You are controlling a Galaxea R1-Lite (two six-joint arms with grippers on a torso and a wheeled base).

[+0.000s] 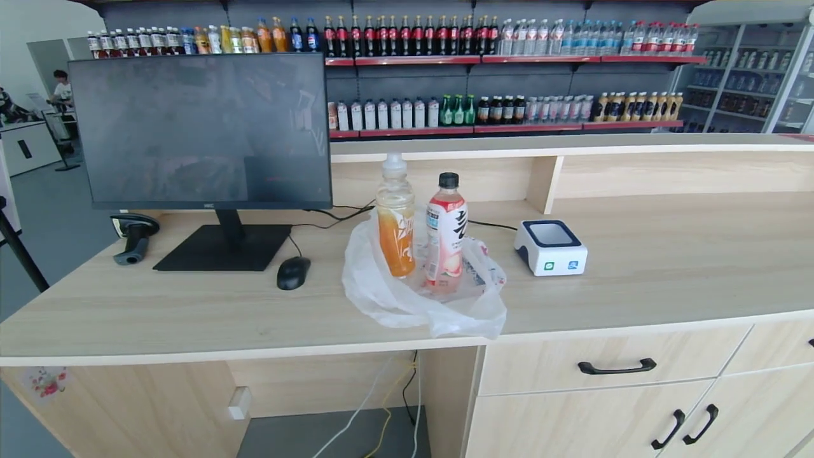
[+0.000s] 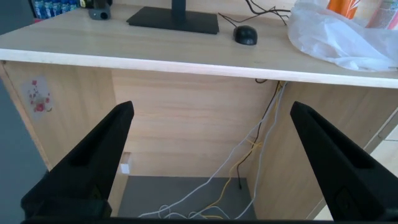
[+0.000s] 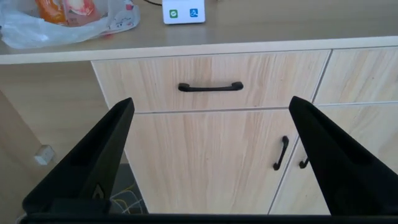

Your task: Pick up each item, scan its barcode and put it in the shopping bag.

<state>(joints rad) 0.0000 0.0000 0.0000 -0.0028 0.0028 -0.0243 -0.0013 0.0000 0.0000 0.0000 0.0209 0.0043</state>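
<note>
Wooden checkout counter, with drink shelves behind. Both items, an orange bottle and a pink bottle, stood upright inside the open shopping bag, near the white barcode scanner; this arrangement suggested bagging was complete. Left gripper and right gripper hung just above countertop height, fingers wide apart and empty, probably to keep clear of the goods.

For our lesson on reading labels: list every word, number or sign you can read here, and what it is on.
No text can be quoted as read.
Monitor logo: too small.
Orange drink bottle label: blurred.
Pink drink bottle label: large script, unreadable.
White scanner box: green and blue icons, no legible words.
Shelf bottles: too small.
</note>
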